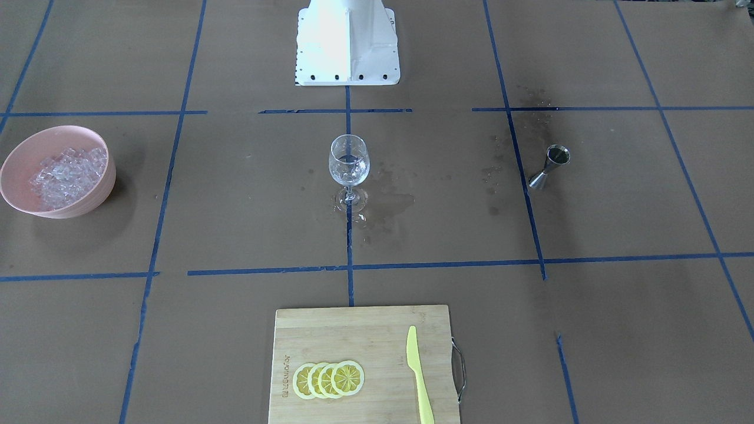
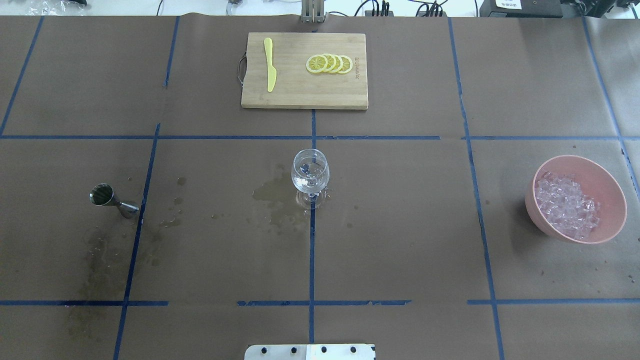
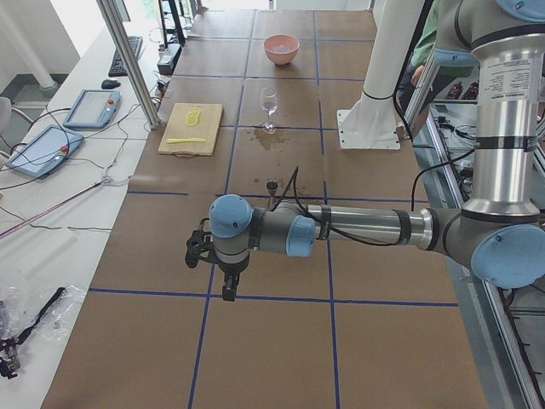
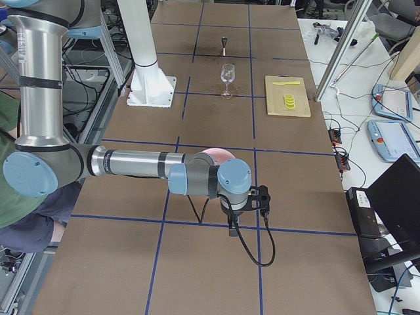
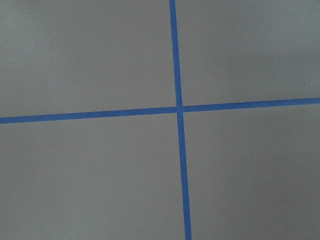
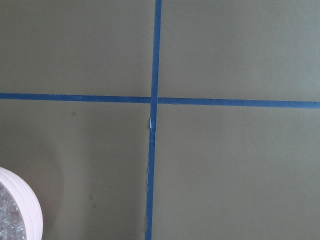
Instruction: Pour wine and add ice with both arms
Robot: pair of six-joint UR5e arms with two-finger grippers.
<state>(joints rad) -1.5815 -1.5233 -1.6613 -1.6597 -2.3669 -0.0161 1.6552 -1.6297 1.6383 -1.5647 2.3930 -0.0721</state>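
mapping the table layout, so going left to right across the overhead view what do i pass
metal jigger → yellow knife → wine glass → pink bowl of ice

A wine glass (image 1: 349, 168) stands mid-counter (image 1: 235, 206) amid wet stains; a pink bowl (image 1: 88, 197) of ice (image 1: 66, 172) sits far left; a steel jigger (image 1: 549, 167) stands right; lemon slices (image 1: 328, 379) and a yellow knife (image 1: 419, 374) lie on the cutting board (image 1: 353, 330).

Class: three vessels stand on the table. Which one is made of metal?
The small jigger, on the robot's left side: shiny steel and hourglass-shaped, unlike the clear wine glass and the pink bowl.
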